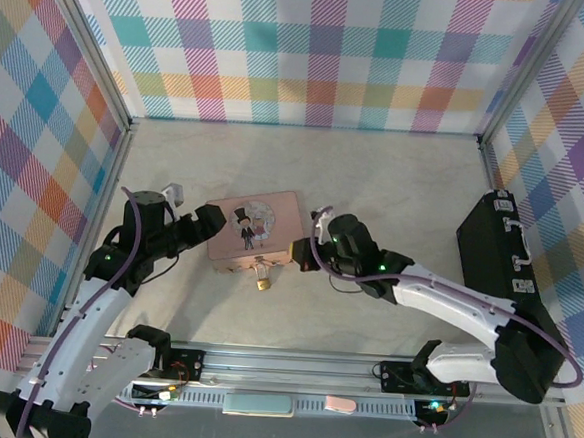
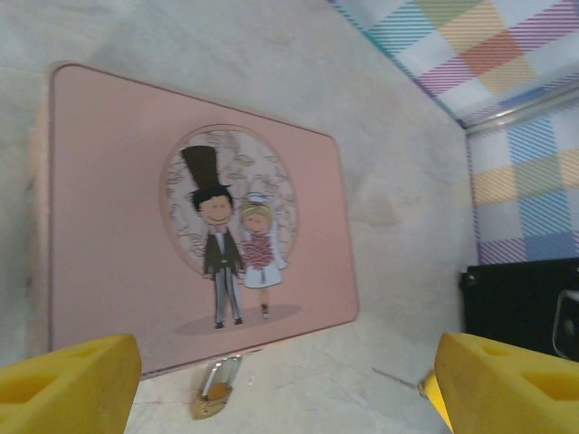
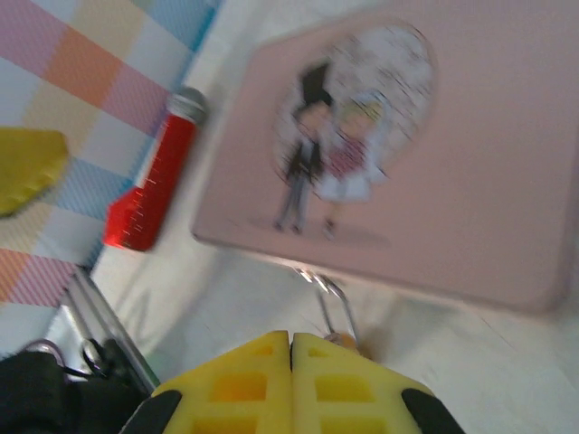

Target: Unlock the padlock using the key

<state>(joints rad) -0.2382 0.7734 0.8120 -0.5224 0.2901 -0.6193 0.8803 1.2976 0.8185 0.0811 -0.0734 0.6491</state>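
The small brass padlock (image 1: 262,280) hangs from the front clasp of a pink tin (image 1: 253,229) and lies on the table (image 2: 213,395). My left gripper (image 2: 285,380) is open at the tin's left end (image 1: 208,223), with nothing between its yellow fingers (image 2: 68,384). At the tin's right front corner, my right gripper (image 1: 302,255) is shut (image 3: 291,362), its tips just short of the padlock's silver shackle (image 3: 330,303). A thin silver sliver, the key (image 2: 396,377), pokes out of a yellow tip toward the padlock. The right fingertips partly hide the brass body.
A red-and-silver toy microphone (image 3: 154,181) lies past the tin's far left side. A black case (image 1: 495,253) stands at the right wall. Plaid walls close off the table on three sides; bare tabletop lies behind the tin.
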